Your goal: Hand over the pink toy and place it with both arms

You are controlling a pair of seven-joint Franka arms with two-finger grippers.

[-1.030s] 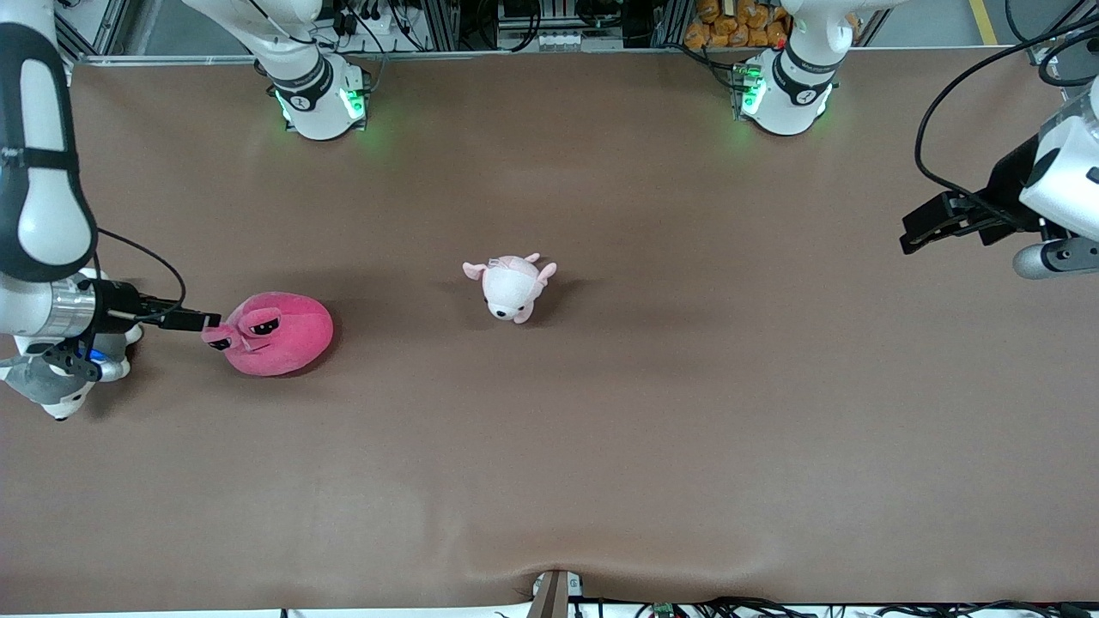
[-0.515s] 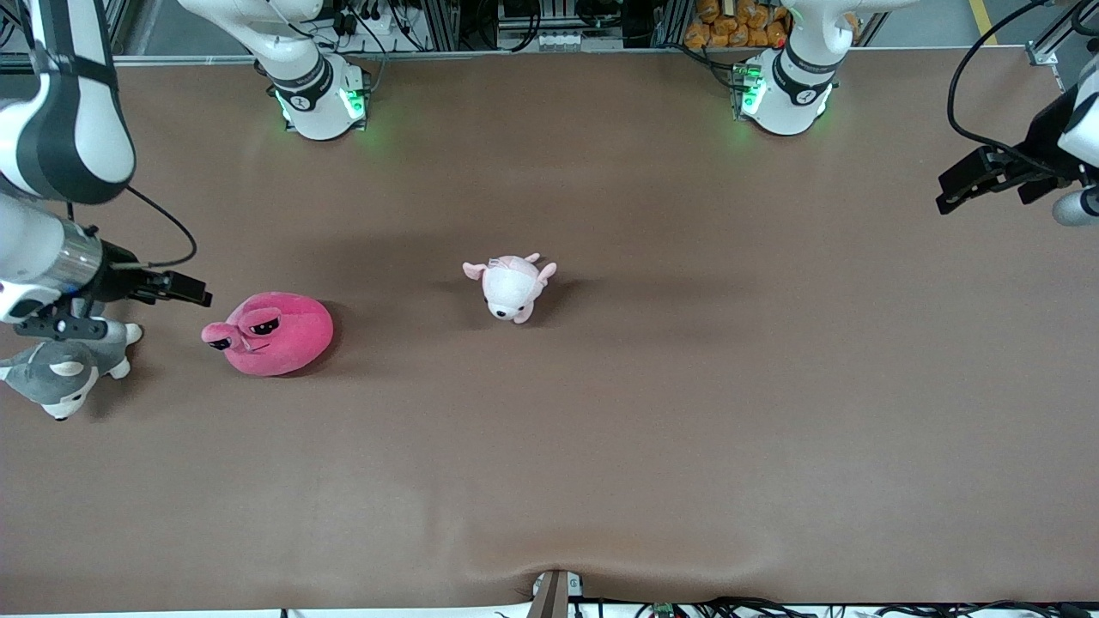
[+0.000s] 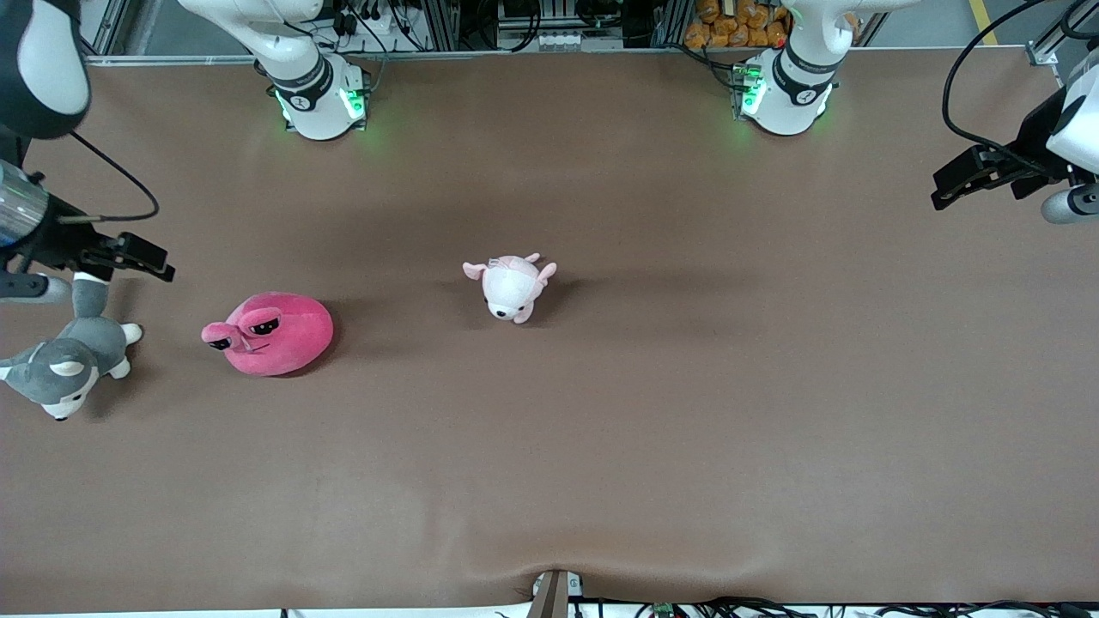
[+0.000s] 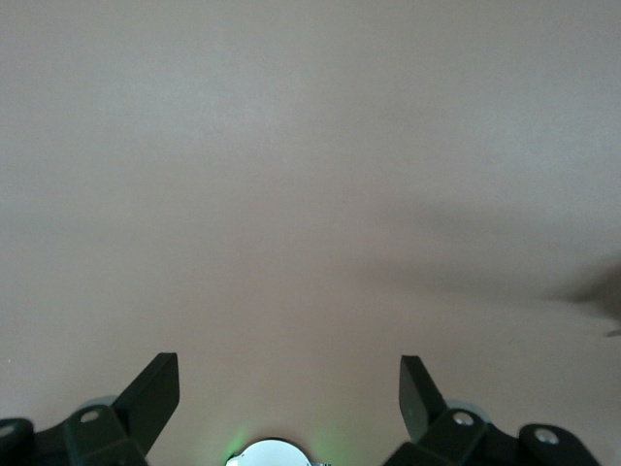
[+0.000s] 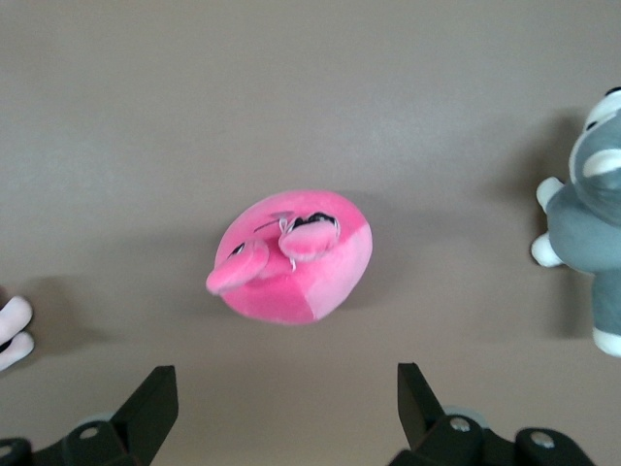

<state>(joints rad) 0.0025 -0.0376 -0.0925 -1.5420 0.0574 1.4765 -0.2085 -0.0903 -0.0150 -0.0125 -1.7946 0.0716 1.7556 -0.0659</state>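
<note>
A high front camera faces both robot bases across the brown cloth-covered table [image 3: 652,412], taking in its whole width. The right wrist camera looks steeply down, closer in, sharing the hot-pink round plush toy [image 5: 291,256] [image 3: 270,333] with the front view. The left wrist camera sees only bare tabletop.

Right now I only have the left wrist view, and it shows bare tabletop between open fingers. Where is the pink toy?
Observer: The pink toy lies on the table toward the right arm's end, not held by either arm.
Operator: Is the right gripper on it?
Observer: No. The right gripper is open, high above the table; its wrist view shows the toy beneath open fingers.
Operator: Anything in my path to it?
Observer: A pale pink-and-white plush sits mid-table, between the left gripper and the toy.
</note>
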